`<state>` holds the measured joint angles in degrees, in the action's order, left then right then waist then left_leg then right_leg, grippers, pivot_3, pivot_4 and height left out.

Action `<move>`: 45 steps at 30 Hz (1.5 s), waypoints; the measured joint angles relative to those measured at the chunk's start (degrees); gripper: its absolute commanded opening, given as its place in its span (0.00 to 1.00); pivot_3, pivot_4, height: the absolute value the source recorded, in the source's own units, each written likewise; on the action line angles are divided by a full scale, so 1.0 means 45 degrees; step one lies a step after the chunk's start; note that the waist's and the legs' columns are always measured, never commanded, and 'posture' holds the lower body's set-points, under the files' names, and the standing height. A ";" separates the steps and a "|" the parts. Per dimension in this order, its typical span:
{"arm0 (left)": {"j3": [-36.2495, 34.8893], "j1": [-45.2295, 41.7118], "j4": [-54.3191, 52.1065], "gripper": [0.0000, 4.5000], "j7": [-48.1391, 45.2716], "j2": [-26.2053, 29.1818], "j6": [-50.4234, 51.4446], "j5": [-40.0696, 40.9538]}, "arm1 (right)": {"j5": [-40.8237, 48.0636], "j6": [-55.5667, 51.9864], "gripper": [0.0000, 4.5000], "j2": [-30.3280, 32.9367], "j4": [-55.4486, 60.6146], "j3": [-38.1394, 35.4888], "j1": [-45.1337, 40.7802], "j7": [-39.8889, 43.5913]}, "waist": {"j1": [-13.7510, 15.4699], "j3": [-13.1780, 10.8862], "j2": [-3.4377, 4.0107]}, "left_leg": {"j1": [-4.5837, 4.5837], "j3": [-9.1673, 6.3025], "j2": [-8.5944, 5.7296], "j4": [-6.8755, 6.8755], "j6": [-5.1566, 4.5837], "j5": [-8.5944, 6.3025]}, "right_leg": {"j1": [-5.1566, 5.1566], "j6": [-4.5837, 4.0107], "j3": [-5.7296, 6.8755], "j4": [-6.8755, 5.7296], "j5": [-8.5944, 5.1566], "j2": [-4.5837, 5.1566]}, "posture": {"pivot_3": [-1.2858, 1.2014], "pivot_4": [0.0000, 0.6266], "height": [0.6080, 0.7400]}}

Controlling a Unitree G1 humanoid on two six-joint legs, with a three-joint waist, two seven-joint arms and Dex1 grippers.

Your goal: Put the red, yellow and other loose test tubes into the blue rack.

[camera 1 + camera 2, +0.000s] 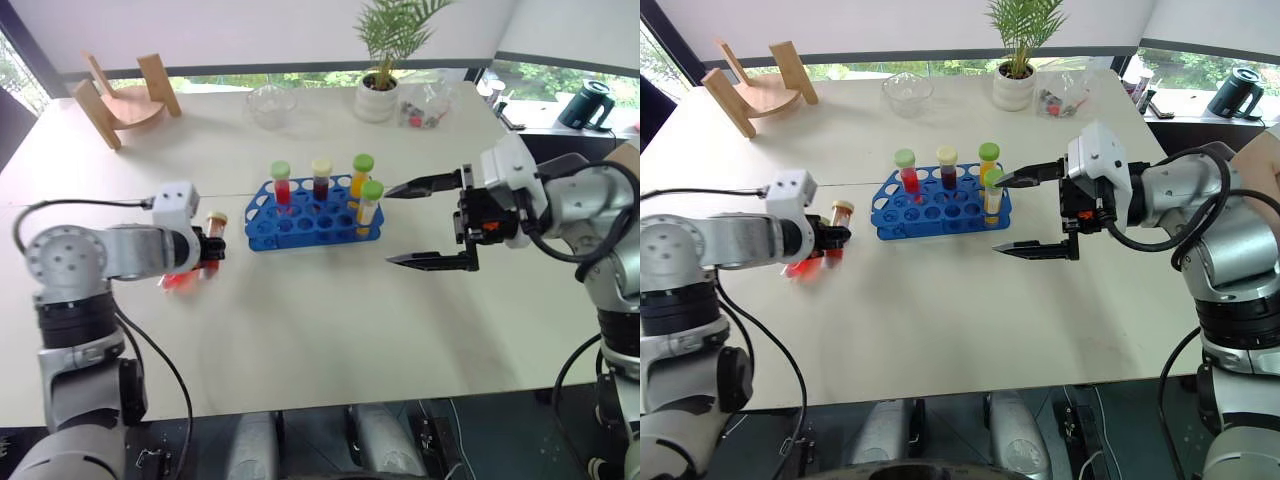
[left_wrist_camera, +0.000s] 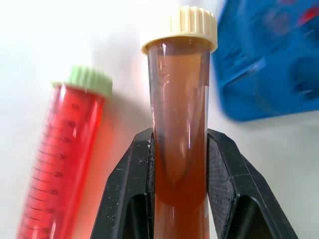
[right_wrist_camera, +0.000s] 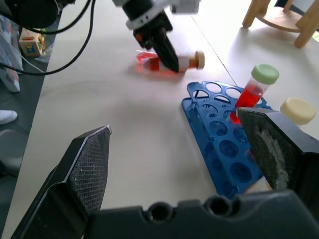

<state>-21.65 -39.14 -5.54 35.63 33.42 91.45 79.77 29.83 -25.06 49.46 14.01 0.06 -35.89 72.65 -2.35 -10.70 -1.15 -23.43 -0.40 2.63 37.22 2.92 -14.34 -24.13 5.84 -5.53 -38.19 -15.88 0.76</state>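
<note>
My left gripper is shut on a cream-capped tube of dark reddish-brown liquid, left of the blue rack. Beside it a bright red tube with a green cap lies on the table. The rack holds a red green-capped tube, a dark red cream-capped tube, an orange green-capped tube and a yellow green-capped tube. My right gripper hangs open just right of the rack, pointing at it, with nothing between its fingers.
Along the table's back edge stand a wooden stand, a glass bowl, a potted plant and a clear bag of small things. A dark jug sits beyond the table's right edge.
</note>
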 measured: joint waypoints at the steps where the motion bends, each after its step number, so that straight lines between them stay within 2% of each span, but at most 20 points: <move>1: -0.0192 -0.0011 -0.0301 0.18 -0.0362 0.0101 -0.0290 0.0425 | 0.0000 0.0003 1.00 -0.0001 0.0005 -0.0047 0.0025 -0.0103 | 0.0003 0.0000 0.0000 | 0.0000 0.0004 -0.0001 0.0000 0.0006 0.0003 | 0.0000 0.0000 0.0000 0.0000 0.0000 0.0002 | 0.52 0.24 1.00; 3: -0.0442 -0.0032 -0.1062 0.18 -0.1644 0.0166 -0.1157 0.0905 | -0.0001 0.0006 1.00 -0.0008 0.0017 -0.0179 0.0067 -0.0319 | 0.0020 0.0000 -0.0001 | 0.0000 0.0006 -0.0002 0.0000 0.0026 0.0014 | 0.0002 0.0001 0.0000 0.0001 0.0000 0.0005 | 0.52 0.24 1.00; 5: -0.0326 0.0126 -0.2369 0.18 -0.4253 0.0175 -0.2672 0.0410 | -0.0003 0.0009 1.00 -0.0098 0.0072 -0.0252 0.0154 -0.0622 | 0.0052 0.0000 -0.0001 | -0.0002 0.0008 -0.0008 -0.0007 0.0048 0.0025 | 0.0003 0.0000 0.0001 0.0007 0.0000 0.0005 | 0.52 0.24 1.00; 7: 0.0250 0.0625 -0.3506 0.18 -0.7206 0.0104 -0.4806 -0.0912 | -0.0002 0.0008 1.00 -0.0228 0.0128 -0.0268 0.0294 -0.0930 | 0.0056 0.0006 0.0009 | 0.0005 0.0015 -0.0015 -0.0017 0.0109 0.0060 | 0.0009 -0.0001 -0.0001 0.0014 0.0000 0.0006 | 0.52 0.24 1.00; 9: 0.1543 0.1457 -0.3747 0.18 -1.0108 -0.0418 -0.7586 -0.3009 | 0.0008 -0.0055 1.00 -0.0233 0.0304 -0.0437 0.0565 -0.1305 | 0.0079 0.0015 0.0025 | 0.0015 0.0015 -0.0018 -0.0024 0.0111 0.0062 | 0.0021 -0.0002 -0.0001 0.0017 -0.0001 0.0005 | 0.52 0.24 1.00; 11: 0.3180 0.2136 -0.2709 0.18 -1.2585 -0.1869 -1.1004 -0.5530 | 0.0085 -0.0249 1.00 -0.0213 0.0795 -0.0817 0.0995 -0.1763 | 0.0196 0.0017 0.0028 | 0.0017 0.0013 -0.0021 -0.0013 0.0071 0.0040 | 0.0036 -0.0003 -0.0001 0.0028 -0.0002 0.0001 | 0.52 0.24 1.00; 13: 0.4355 0.2251 -0.1114 0.18 -1.4298 -0.2960 -1.3413 -0.7258 | 0.0342 -0.0669 1.00 -0.0177 0.1459 -0.1065 0.1390 -0.2127 | 0.0317 0.0014 0.0023 | 0.0005 0.0012 -0.0019 0.0003 0.0067 0.0040 | 0.0035 -0.0004 -0.0005 0.0047 -0.0002 -0.0006 | 0.52 0.24 1.00; 18: 0.5260 0.1792 0.2365 0.18 -1.7185 -0.4143 -1.7900 -1.0059 | 0.0954 -0.1768 1.00 0.0179 0.2553 -0.1625 0.2050 -0.2786 | 0.0308 0.0014 0.0022 | 0.0008 0.0018 -0.0017 0.0006 0.0040 0.0026 | 0.0036 -0.0002 -0.0020 0.0051 -0.0002 -0.0012 | 0.52 0.24 1.00; 27: 0.5111 0.0391 0.7770 0.18 -1.9036 -0.5824 -2.2649 -1.2142 | 0.1065 -0.1962 1.00 0.0188 0.3106 -0.1874 0.2396 -0.3642 | 0.0342 0.0013 0.0021 | 0.0003 0.0014 -0.0014 0.0009 -0.0011 -0.0002 | 0.0035 0.0006 -0.0018 0.0054 -0.0002 -0.0017 | 0.52 0.24 1.00; 39: 0.4352 -0.1300 1.2181 0.18 -1.9772 -0.6659 -2.5943 -1.2912 | 0.1425 -0.2331 1.00 0.0233 0.3842 -0.2220 0.2823 -0.4357 | 0.0348 0.0012 0.0019 | 0.0003 0.0011 -0.0013 0.0007 -0.0019 -0.0007 | 0.0034 0.0008 -0.0016 0.0053 -0.0002 -0.0020 | 0.52 0.24 1.00; 45: 0.4104 -0.1607 1.3272 0.18 -2.0049 -0.7042 -2.6659 -1.3170 | 0.1647 -0.2528 1.00 0.0273 0.4123 -0.2364 0.2976 -0.4617 | 0.0339 0.0012 0.0019 | 0.0004 0.0009 -0.0013 0.0004 -0.0021 -0.0008 | 0.0034 0.0009 -0.0016 0.0053 -0.0002 -0.0022 | 0.52 0.24 1.00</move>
<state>-3.19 -46.37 54.19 -54.59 1.73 -28.52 20.51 37.24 -36.44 50.69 32.57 -10.57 -22.50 51.87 -0.82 -10.65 -1.06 -23.41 -0.36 2.57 37.24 2.82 -14.38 -23.98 5.88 -5.60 -37.96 -15.88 0.67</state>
